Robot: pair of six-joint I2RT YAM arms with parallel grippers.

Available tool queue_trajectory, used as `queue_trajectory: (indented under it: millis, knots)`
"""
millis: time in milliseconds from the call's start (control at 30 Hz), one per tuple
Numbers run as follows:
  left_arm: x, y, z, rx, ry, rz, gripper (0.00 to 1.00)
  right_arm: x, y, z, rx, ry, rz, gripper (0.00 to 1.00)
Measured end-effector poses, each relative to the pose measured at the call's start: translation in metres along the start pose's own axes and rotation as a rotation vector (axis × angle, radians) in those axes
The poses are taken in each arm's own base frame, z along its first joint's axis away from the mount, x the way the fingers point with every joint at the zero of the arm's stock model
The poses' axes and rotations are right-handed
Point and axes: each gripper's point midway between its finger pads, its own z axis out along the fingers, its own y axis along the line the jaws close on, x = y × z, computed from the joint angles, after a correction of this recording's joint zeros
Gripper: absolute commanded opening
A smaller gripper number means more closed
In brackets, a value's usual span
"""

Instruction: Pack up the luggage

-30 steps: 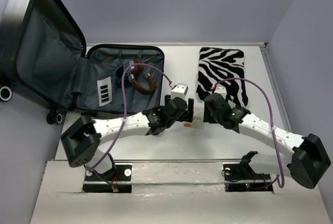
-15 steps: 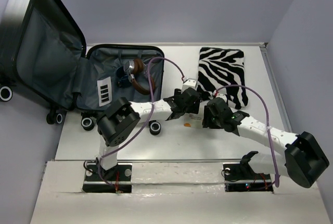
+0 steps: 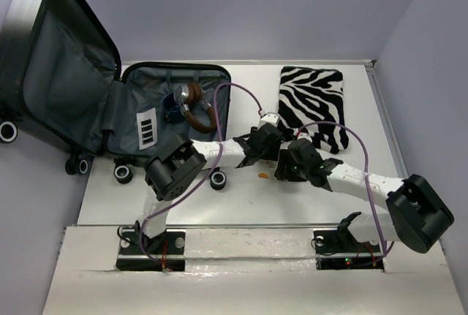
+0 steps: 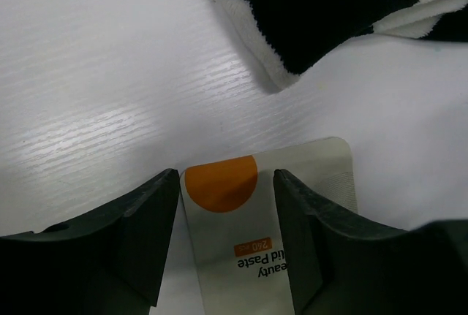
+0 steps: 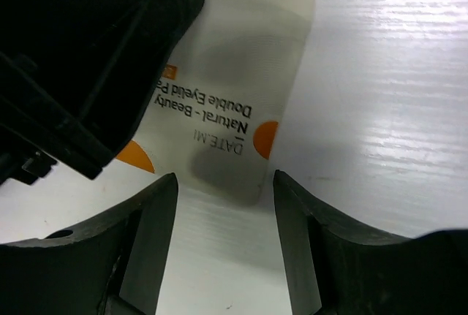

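The luggage [image 3: 157, 121] lies open at the left of the table, its lid [image 3: 62, 74] raised and its grey lining showing. Brown headphones [image 3: 194, 109] rest inside it. A flat white packet [image 4: 241, 220] with orange dots and black print lies on the table in the middle; from above only a sliver of the packet [image 3: 262, 176] shows under the arms. My left gripper [image 4: 227, 176] is open and straddles one end of it. My right gripper [image 5: 225, 177] is open around the packet's other end [image 5: 234, 103], not touching it.
A zebra-striped cloth [image 3: 313, 103] lies at the back right, its corner [image 4: 344, 15] just beyond the packet. The two gripper heads nearly touch above the packet; the left one shows as a black body [image 5: 80, 59] in the right wrist view. Walls enclose the table's back and right.
The left gripper has come down over the packet, its jaws narrowing. The right gripper has shifted left and its jaws have widened.
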Motion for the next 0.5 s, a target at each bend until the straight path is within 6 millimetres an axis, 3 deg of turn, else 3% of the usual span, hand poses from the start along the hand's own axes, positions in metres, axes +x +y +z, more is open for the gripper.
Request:
queue_trajectory:
  millis: [67, 233, 400, 433, 500]
  knots:
    - [0.0, -0.003, 0.001, 0.013, -0.001, -0.003, 0.56, -0.002, 0.004, 0.002, -0.016, -0.006, 0.002, 0.59]
    - [0.001, -0.008, 0.004, 0.044, 0.001, -0.015, 0.37, -0.004, 0.008, 0.007, -0.033, -0.015, 0.007, 0.39]
    - [0.002, -0.007, 0.006, 0.06, 0.001, -0.025, 0.17, -0.005, 0.01, 0.011, -0.046, -0.03, 0.019, 0.32]
    - [0.002, -0.007, 0.006, 0.065, 0.001, -0.027, 0.08, -0.005, 0.01, 0.012, -0.049, -0.034, 0.022, 0.31]
    - [0.003, -0.007, 0.007, 0.077, -0.002, -0.034, 0.06, -0.005, 0.011, 0.013, -0.054, -0.04, 0.031, 0.28]
